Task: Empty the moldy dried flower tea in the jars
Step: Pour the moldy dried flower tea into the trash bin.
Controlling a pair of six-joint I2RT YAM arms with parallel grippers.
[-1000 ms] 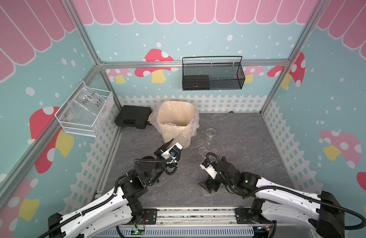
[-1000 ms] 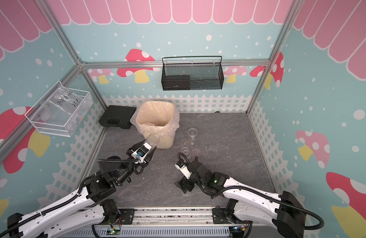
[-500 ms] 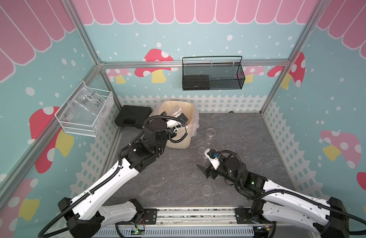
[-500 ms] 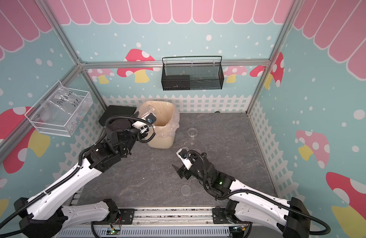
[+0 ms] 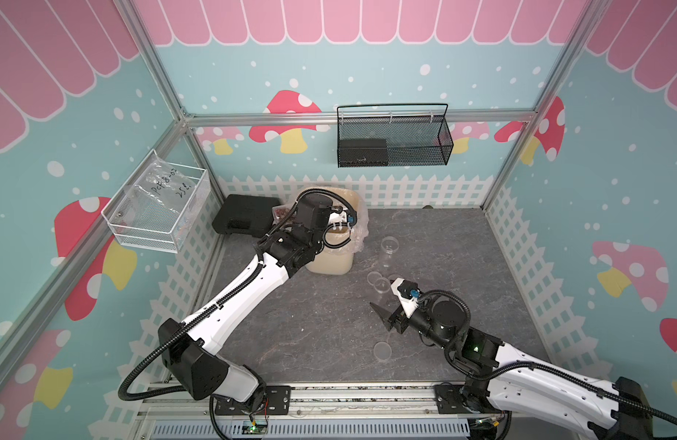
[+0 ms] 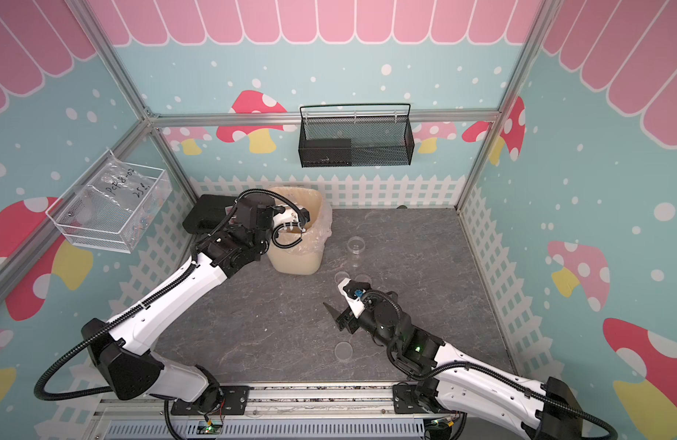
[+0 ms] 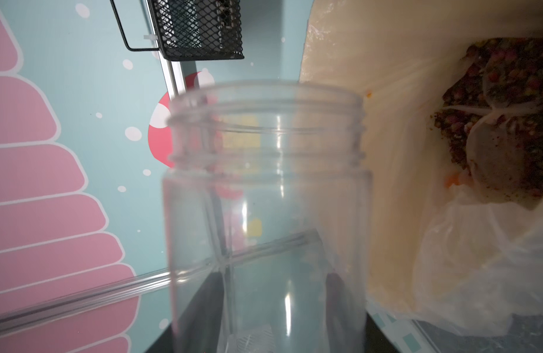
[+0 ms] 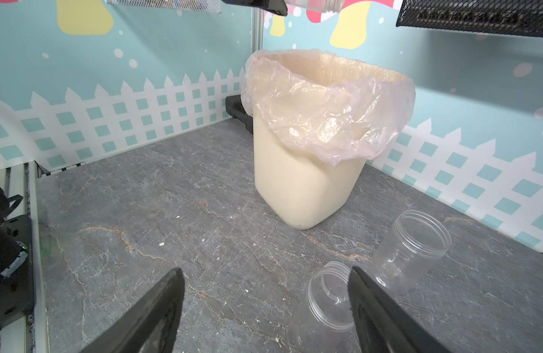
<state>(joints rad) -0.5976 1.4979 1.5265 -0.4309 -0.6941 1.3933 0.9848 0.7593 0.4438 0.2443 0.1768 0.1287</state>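
Observation:
My left gripper (image 7: 270,305) is shut on a clear lidless jar (image 7: 264,183), held tipped over the open waste bin (image 5: 331,263); the jar looks clear inside. Reddish-brown dried flower tea (image 7: 508,101) lies at the bottom of the bin's plastic liner. In both top views the left wrist (image 5: 342,224) partly hides that jar. Two more open jars stand on the floor, one upright (image 8: 410,250) and one (image 8: 331,299) just beside my right gripper's fingers (image 8: 371,305). The right gripper (image 8: 264,272) hovers open above the floor, nothing between its fingers.
A flat clear lid (image 5: 382,350) lies on the grey floor in front of the right gripper (image 5: 384,297). A black case (image 5: 245,219) sits left of the bin. A black mesh basket (image 5: 394,141) and a clear wall tray (image 5: 157,205) hang on the walls.
The left arm has moved on from in front of the bin, carrying the jar over its opening. The right gripper has risen and moved toward the two standing jars, leaving a lid on the floor.

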